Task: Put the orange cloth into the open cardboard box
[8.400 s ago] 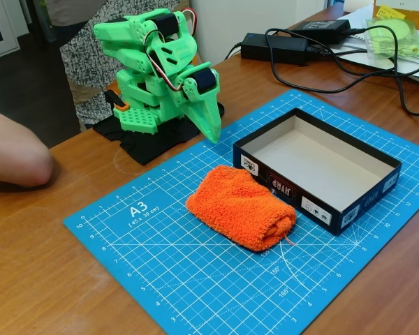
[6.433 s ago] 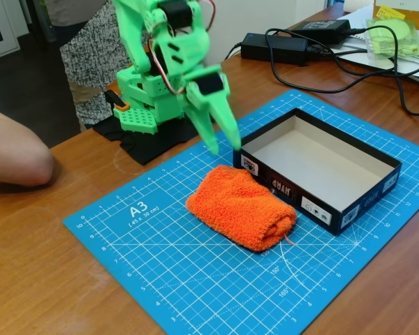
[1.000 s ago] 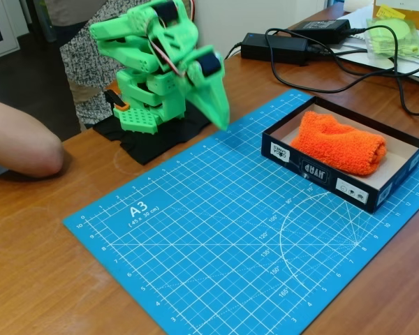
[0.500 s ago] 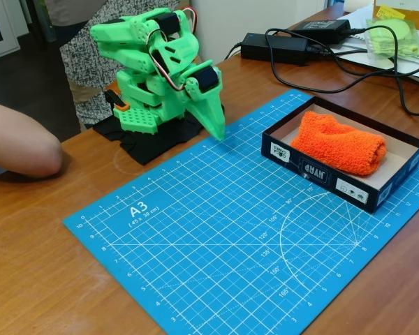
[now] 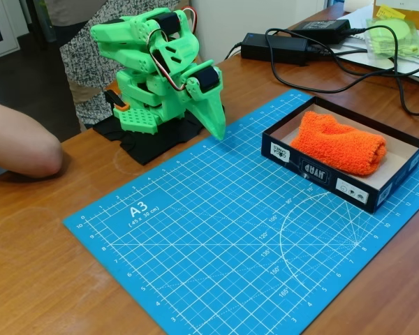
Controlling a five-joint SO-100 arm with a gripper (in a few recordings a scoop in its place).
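A person's arm [image 5: 17, 143] rests on the wooden worktop [image 5: 35, 272] at the left edge. Next, the green arm sits folded, its claw [image 5: 218, 129] pointing down with fingers together and empty, at the blue cutting mat's [image 5: 216, 237] far edge. Right of it, well apart, the orange cloth [image 5: 339, 143] lies inside the open cardboard box [image 5: 318, 172].

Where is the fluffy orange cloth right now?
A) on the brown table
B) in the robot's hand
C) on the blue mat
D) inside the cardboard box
D: the orange cloth lies inside the open cardboard box, while the green hand is folded back near the robot's base, away from it and holding nothing.
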